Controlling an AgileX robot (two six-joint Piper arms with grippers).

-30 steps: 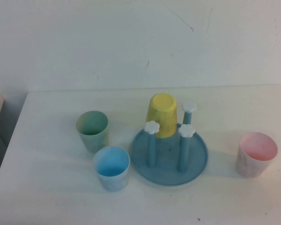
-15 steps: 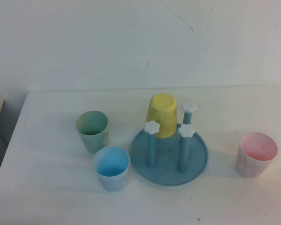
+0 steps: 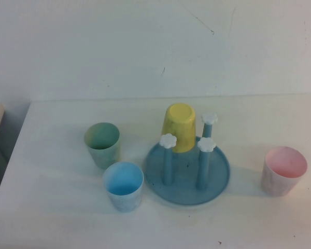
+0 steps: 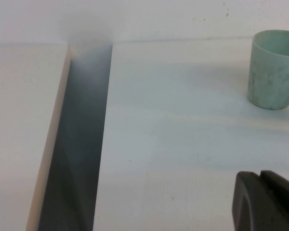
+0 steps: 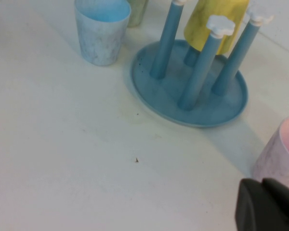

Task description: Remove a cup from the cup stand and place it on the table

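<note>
Nothing has shifted this last second: the cup (image 3: 284,170) stands upright on the table (image 3: 52,218), well right of the cup stand (image 3: 188,176), so that step looks done. My left gripper (image 4: 267,202) and right gripper (image 5: 267,206) stay low near the table's near edge; both are closed.

Bare white-walled lab table (image 3: 62,218)

Pale pink cup (image 3: 284,170) with whitish speckled outside; blue cup stand (image 3: 188,174) with white flower caps; yellow cup (image 3: 179,127); green cup (image 3: 102,144); light blue cup (image 3: 123,186); white table (image 3: 57,207).

Bare table (image 3: 52,218) beside light blue cup (image 3: 123,185)
</note>
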